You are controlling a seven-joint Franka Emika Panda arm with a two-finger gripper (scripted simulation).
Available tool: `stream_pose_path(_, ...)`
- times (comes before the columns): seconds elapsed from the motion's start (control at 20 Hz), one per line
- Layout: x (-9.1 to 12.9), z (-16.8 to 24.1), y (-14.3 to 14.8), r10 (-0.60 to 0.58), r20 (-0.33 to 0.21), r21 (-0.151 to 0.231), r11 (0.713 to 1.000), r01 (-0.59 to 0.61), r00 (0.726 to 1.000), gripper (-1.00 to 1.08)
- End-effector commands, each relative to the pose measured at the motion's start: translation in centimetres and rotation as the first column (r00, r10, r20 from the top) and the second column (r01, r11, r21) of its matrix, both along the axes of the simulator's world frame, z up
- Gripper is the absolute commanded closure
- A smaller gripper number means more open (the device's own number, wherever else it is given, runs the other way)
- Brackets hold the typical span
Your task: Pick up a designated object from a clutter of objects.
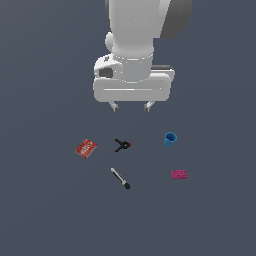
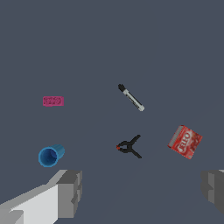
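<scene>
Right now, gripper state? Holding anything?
Gripper: open, fingers spread wide, holding nothing. It hangs above the small black X-shaped spring clamp with red-orange tips, not touching it.

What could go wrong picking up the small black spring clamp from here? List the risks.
1. The small black X-shaped spring clamp with red-orange tips is thin with splayed handles; the open gripper, hanging well above it, could close on one leg and let it slip.
2. The slim black-and-grey marker pen lies close by and looks similar; a misaimed descent might grab or knock it.
</scene>
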State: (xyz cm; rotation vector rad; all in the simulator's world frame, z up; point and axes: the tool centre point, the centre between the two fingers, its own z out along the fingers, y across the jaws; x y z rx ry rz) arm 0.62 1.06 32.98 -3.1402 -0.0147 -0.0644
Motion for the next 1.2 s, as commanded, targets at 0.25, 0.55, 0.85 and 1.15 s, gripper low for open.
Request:
stream_pose_path(0.25, 0.4, 0.3, -0.4, -0.027, 0.006, 0.013, 1.000, 0.027, 1.000, -0.92)
stream_pose_path(0.55, 0.7, 0.6, -0.7, -0.048, 0.011, 0.025, 0.999, 0.048, 0.999, -0.92)
stream_pose_path(0.85, 0.8, 0.0, -0.6, -0.074, 0.008, 0.031, 0.997, 0.074, 0.997, -0.92)
stream_pose_path(1.15, 0.8, -1.7, -0.4, -0.151, -0.002, 0.048, 0.987, 0.151, 0.989, -0.92)
